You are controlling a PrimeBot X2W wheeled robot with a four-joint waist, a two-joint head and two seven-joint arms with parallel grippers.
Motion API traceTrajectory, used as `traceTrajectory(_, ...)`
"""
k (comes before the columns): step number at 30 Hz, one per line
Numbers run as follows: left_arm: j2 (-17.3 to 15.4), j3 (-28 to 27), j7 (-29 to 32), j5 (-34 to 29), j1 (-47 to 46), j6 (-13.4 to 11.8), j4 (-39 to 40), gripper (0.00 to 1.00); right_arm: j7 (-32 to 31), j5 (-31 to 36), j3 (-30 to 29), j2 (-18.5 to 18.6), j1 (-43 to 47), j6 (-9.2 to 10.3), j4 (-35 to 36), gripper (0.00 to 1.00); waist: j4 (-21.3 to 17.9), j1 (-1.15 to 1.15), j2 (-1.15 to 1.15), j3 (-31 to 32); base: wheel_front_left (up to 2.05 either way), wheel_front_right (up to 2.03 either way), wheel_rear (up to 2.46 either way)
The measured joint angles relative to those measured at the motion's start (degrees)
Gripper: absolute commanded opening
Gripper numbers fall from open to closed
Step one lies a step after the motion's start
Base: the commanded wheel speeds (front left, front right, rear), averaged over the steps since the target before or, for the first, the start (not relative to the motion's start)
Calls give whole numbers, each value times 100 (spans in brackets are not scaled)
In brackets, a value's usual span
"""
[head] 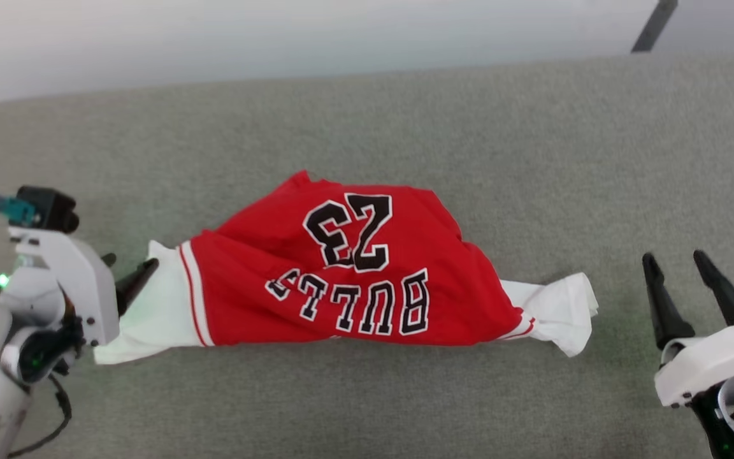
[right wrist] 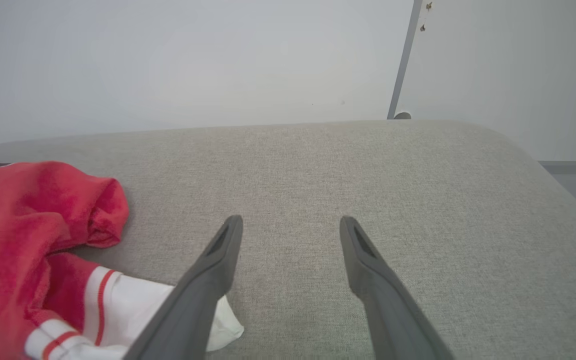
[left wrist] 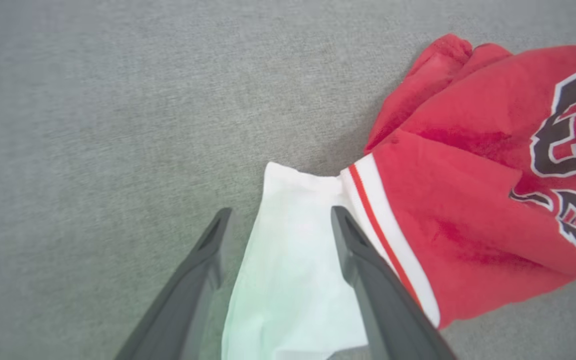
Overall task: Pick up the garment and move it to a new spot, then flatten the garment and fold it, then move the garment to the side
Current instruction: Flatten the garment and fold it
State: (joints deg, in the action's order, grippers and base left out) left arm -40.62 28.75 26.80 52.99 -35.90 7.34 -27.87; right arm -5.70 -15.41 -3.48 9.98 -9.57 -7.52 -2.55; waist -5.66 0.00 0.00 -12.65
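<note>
The garment (head: 341, 274) is a red shirt with "BULLS 23" in black, lying crumpled on a grey upholstered surface (head: 405, 115), lettering upside down to me. A white sleeve sticks out at each end. My left gripper (head: 130, 262) is open at the left sleeve (head: 157, 306). In the left wrist view its fingers straddle that sleeve (left wrist: 293, 260), which lies slack between them beside the red body (left wrist: 468, 200). My right gripper (head: 673, 256) stands open off the right sleeve (head: 564, 306), apart from it. In the right wrist view, bare fabric lies between the right gripper's (right wrist: 292, 220) fingers, with the garment (right wrist: 28, 215) at the lower left.
The grey surface ends at a pale wall (head: 278, 38) behind. A dark post (head: 654, 25) rises at the top right. In the right wrist view the surface's rounded corner (right wrist: 528, 150) falls off to the floor on the right. Bare cushion lies all around the shirt.
</note>
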Motion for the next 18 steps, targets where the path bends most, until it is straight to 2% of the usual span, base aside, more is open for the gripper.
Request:
traceTrajectory(5,-38,-131,-738,-67,415,-44,266,100,-238,-270,302,259,179,0,25,100,113,0,0,318,0,0,0)
traceTrajectory(12,14,-342,-2249,-324,1413,-253,784,100,-1029,-927,984,724,542,0,147,100,267,0,0,774,0,0,0)
traceTrajectory(18,111,-619,-3533,-494,2173,-554,1106,100,-1677,-1329,1355,1185,699,1,375,100,449,0,0,1024,0,0,0)
